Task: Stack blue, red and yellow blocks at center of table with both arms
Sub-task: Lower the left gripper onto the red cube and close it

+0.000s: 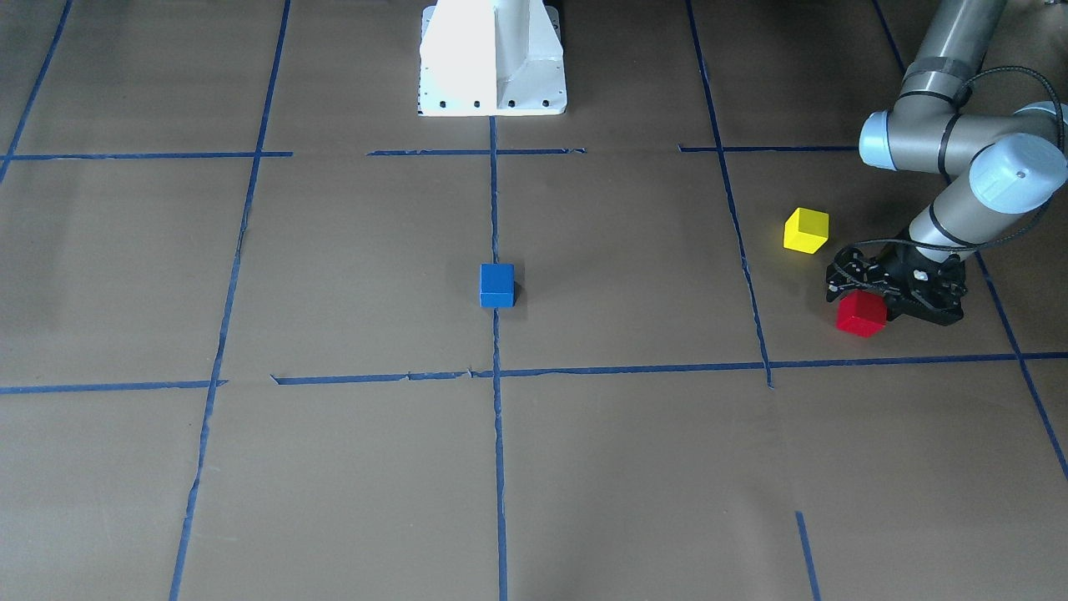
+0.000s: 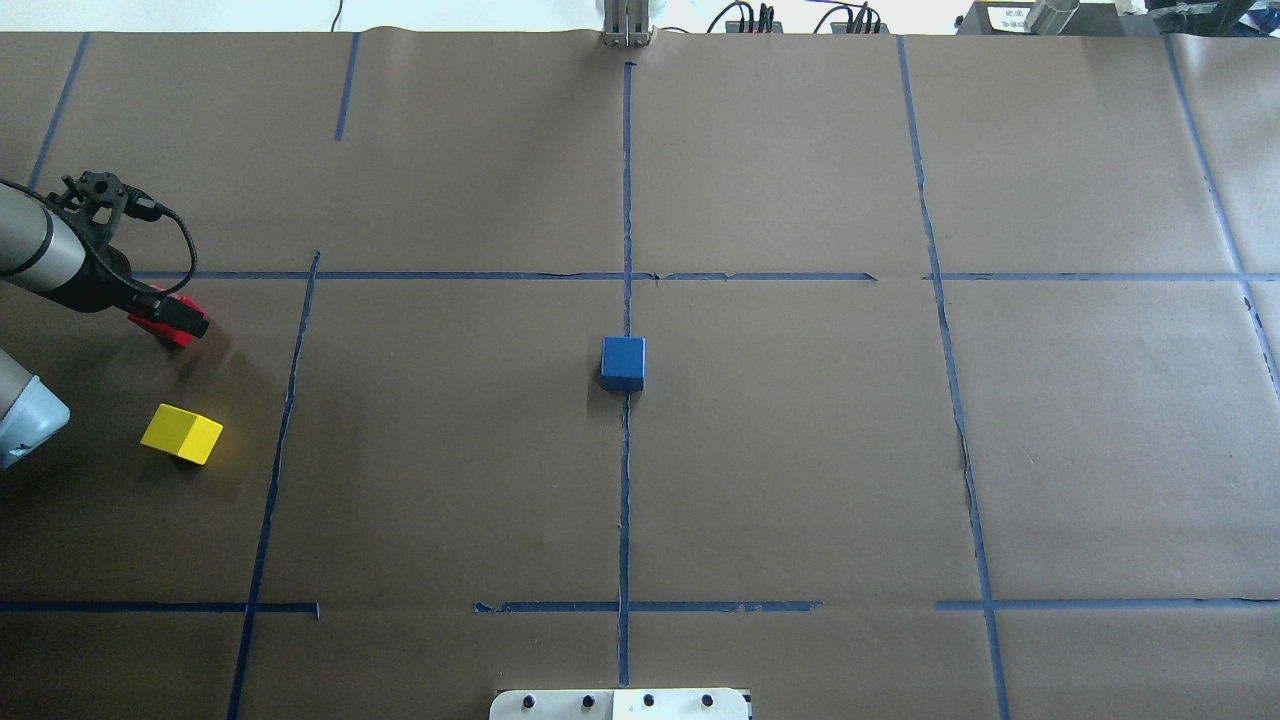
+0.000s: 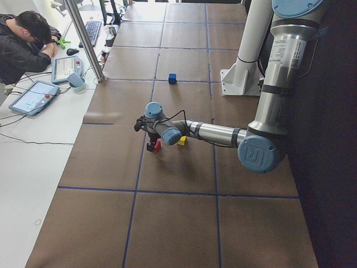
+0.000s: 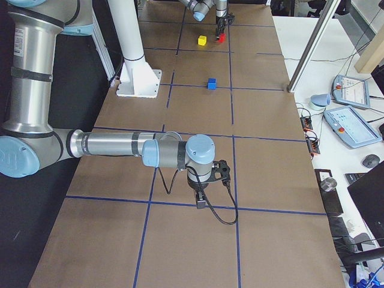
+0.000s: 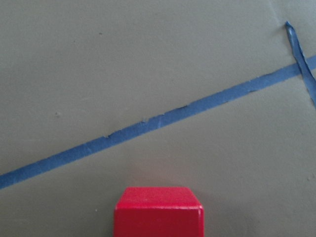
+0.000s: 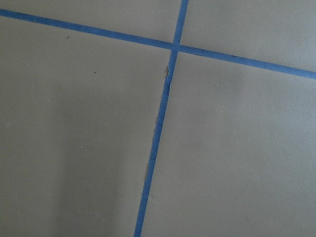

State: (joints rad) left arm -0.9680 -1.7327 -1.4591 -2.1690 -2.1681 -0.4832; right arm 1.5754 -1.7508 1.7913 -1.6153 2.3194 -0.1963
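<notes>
The blue block (image 1: 497, 285) stands on the tape line at the table's center, also in the overhead view (image 2: 623, 363). The yellow block (image 1: 806, 230) lies on the robot's left side (image 2: 181, 434). My left gripper (image 1: 861, 295) is low over the table just beyond the yellow block and is open over the red block (image 1: 861, 314). The red block fills the bottom of the left wrist view (image 5: 158, 212). My right gripper (image 4: 201, 201) shows only in the exterior right view, near a tape line and far from the blocks. I cannot tell whether it is open or shut.
The white robot base (image 1: 492, 58) stands at the table's robot-side edge. Blue tape lines divide the brown paper table (image 2: 800, 450) into squares. An operator (image 3: 25, 47) sits at a side desk with tablets (image 3: 33, 95) beyond the far edge.
</notes>
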